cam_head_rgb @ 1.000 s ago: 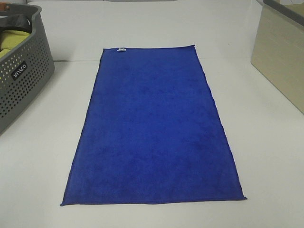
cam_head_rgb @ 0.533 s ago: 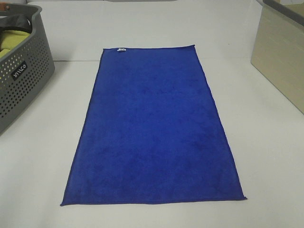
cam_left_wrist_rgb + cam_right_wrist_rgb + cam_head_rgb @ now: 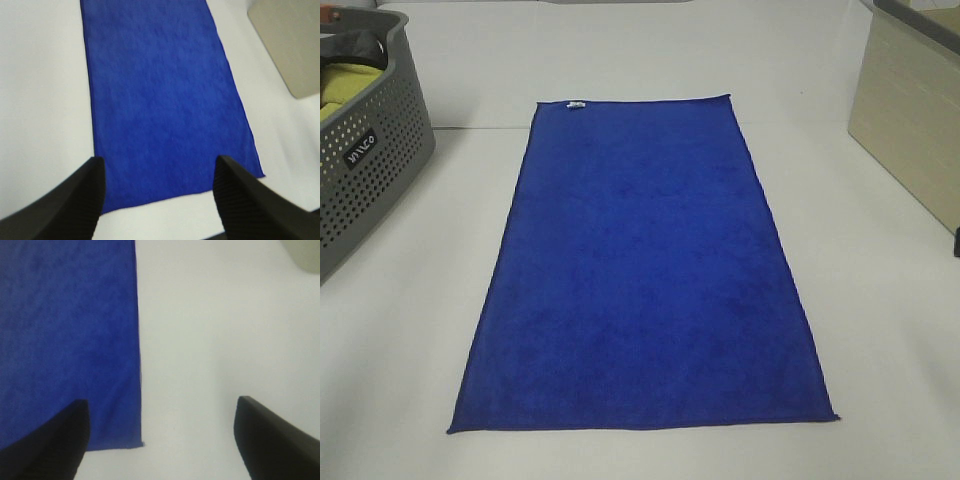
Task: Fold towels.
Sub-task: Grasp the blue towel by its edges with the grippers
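Observation:
The royal-blue towel (image 3: 645, 270) lies spread flat on the white table, long side running away from me, with its small white tag (image 3: 576, 105) on the far short edge. My left gripper (image 3: 157, 175) hovers open short of the towel (image 3: 160, 100), nothing between its black fingers (image 3: 75, 200). My right gripper (image 3: 160, 412) is open too, in the air away from the towel, a corner of it seen ahead between the fingers. In the exterior high view only a dark sliver of the right arm (image 3: 957, 242) shows at the right edge.
A grey perforated basket (image 3: 370, 170) holding a yellow-green cloth (image 3: 345, 85) stands at the far left. A beige box (image 3: 910, 130) stands at the far right and also shows in the left wrist view as a beige box (image 3: 290, 40).
A dark sliver of the right arm has come into the exterior view at the right edge. The towel has not moved.

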You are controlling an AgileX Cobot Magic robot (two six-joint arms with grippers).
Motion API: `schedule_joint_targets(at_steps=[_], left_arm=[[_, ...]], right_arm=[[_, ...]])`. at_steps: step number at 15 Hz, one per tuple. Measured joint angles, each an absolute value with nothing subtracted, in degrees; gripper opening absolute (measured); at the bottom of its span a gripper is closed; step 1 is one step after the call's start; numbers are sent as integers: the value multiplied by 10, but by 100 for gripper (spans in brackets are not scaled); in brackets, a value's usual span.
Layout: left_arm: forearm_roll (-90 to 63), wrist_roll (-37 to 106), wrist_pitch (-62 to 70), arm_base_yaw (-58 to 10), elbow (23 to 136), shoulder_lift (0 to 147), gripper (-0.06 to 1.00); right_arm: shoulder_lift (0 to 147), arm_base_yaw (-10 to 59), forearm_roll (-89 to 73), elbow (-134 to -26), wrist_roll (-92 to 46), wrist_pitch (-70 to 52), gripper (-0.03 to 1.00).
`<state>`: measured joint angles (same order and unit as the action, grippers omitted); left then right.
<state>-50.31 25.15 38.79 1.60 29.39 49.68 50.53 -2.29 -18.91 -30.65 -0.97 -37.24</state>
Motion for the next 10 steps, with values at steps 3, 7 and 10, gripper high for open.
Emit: schedule_joint_targets(at_steps=[3,7,10], left_arm=[[-577,353,407,16,294,645,61],[-712,535,399,16,295,878,61],[-795,625,384,-6,301,966,61]], right_arm=[[642,-23,-248,-307,-78,-370,75],[828,-23,-437,-307,-293,-363,75],[902,-23,-531,-318,-396,-345,75]])
